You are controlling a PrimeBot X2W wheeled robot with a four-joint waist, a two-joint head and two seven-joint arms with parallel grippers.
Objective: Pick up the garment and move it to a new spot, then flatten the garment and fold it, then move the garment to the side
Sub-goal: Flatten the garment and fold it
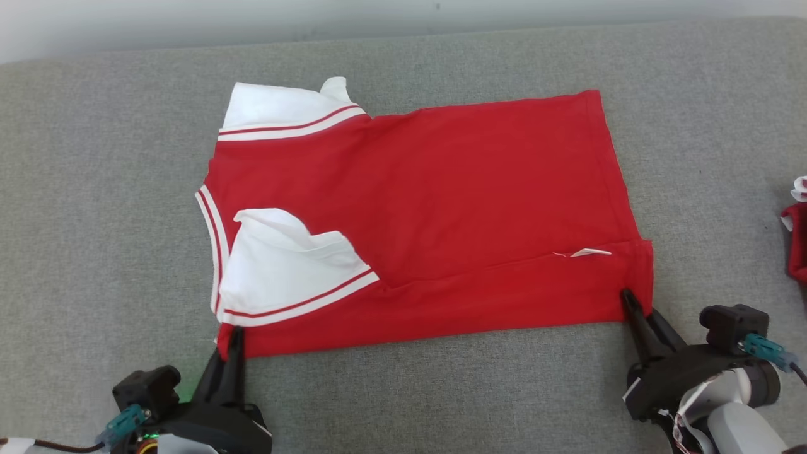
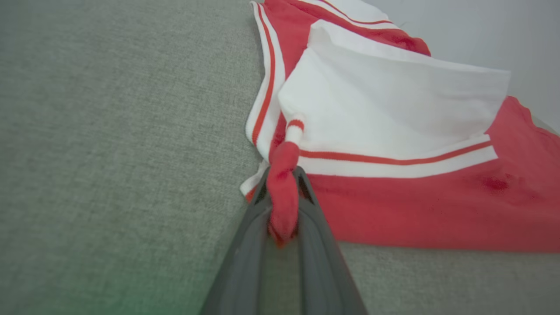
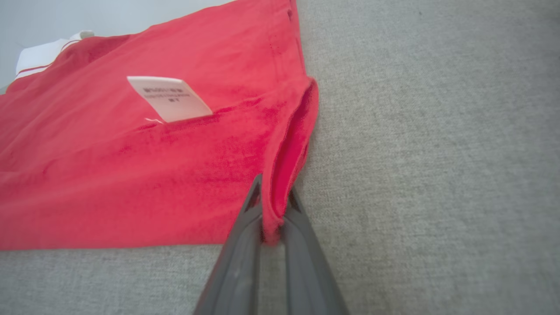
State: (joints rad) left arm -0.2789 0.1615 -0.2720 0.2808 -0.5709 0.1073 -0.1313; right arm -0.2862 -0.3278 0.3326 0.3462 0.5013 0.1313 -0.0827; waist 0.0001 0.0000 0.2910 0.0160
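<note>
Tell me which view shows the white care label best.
Right wrist view: the label is close and large, print visible. Head view gives a tiny white sliver; left wrist view faces the sleeve.

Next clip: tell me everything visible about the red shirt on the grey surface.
The red shirt is a soft-looking knit with white sleeves edged by a red stripe. It lies mostly flat on the grey upholstered surface, only the near sleeve turned in over the body, its near long edge folded over with a white care label poking out. The left end effector pinches its near sleeve-end corner, the right end effector its near hem corner.
</note>
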